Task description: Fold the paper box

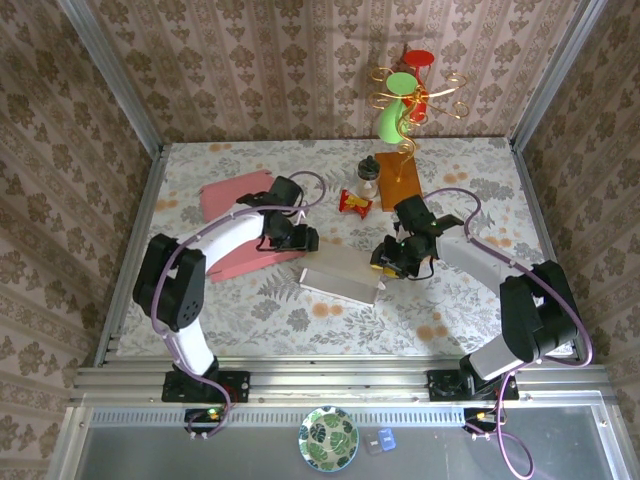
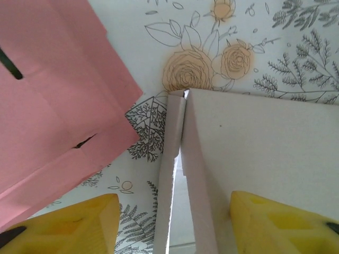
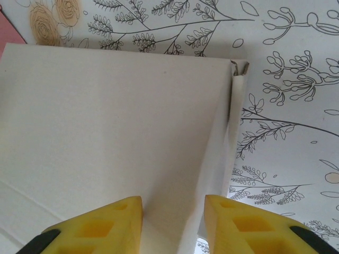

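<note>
From where I stand, a pink sheet [image 2: 58, 111] lies flat on the flowered worktop [image 2: 286, 58], slots and creases showing. It sits off to the left of the left jaws, just outside their left finger [image 2: 69, 222]. Its nearest corner points in toward the gap, with a strip of cloth between it and the white-grey card [image 2: 265, 148] of the paper box that those jaws straddle. They're released: the card's upturned side strip stands free between the two fingers, nothing pinched. The right jaws are parted as well, over the card's other folded edge, gripping nothing. For them the pink sheet lies beyond the card's far left corner, well apart. So the left arm is plainly the nearer one. I'd reckon reaching the pink sheet means those jaws swinging left, off the card, to meet its slanting edge, which runs forward and leftward from them
</note>
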Available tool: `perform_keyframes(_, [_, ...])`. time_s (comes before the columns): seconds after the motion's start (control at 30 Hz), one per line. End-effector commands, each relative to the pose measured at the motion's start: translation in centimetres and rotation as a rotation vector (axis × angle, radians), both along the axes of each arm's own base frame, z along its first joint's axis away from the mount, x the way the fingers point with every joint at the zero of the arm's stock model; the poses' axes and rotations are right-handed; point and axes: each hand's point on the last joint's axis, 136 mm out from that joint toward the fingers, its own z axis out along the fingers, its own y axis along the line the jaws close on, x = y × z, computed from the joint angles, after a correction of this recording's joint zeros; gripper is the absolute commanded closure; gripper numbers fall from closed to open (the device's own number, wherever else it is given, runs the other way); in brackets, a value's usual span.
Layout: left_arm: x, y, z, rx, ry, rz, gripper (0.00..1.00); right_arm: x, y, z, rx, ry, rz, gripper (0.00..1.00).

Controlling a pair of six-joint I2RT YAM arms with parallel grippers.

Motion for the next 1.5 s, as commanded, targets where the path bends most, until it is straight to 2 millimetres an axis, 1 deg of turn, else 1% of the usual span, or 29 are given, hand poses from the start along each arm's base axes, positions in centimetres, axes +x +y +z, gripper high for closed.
perform_keyframes(0.0, [-0.9, 0.0, -0.7, 0.004, -0.005, -0.028, 0.44, -0.4, -0.4, -0.7, -0.040, 0.022, 0.018, 0.62])
perform_keyframes(0.1, [-1.3, 0.0, -1.0, -0.004, -0.010, -0.027, 0.45, -0.4, -0.4, -1.0, -0.044, 0.027, 0.026, 0.61])
perform_keyframes(0.2, [-2.0, 0.3, -1.9, 0.004, 0.009, -0.024, 0.46, -0.6, -0.5, -1.4, -0.056, 0.033, 0.038, 0.60])
perform_keyframes(0.37, [-2.7, 0.3, -2.9, 0.004, 0.018, -0.020, 0.48, -0.9, -0.7, -2.1, -0.071, 0.042, 0.063, 0.55])
perform_keyframes(0.5, [-2.9, 0.2, -3.1, 0.001, 0.014, -0.023, 0.50, -1.2, -0.7, -2.7, -0.068, 0.047, 0.073, 0.52])
perform_keyframes(0.77, [-3.2, -0.1, -3.5, -0.032, 0.010, -0.015, 0.57, -2.1, -0.7, -4.4, -0.061, 0.081, 0.086, 0.52])
perform_keyframes(0.93, [-3.3, -0.2, -3.5, -0.050, 0.007, -0.009, 0.61, -2.2, -0.6, -5.2, -0.057, 0.095, 0.089, 0.54])
perform_keyframes(1.1, [-3.6, -0.1, -3.7, -0.055, 0.010, -0.005, 0.63, -2.2, -0.9, -5.9, -0.072, 0.112, 0.089, 0.60])
perform_keyframes(1.43, [-4.1, 0.0, -4.1, -0.075, 0.014, 0.006, 0.67, -3.3, -1.4, -7.3, -0.095, 0.153, 0.093, 0.66])
perform_keyframes(1.47, [-4.1, 0.0, -4.1, -0.077, 0.016, 0.008, 0.67, -2.8, -1.3, -7.3, -0.089, 0.133, 0.091, 0.67])
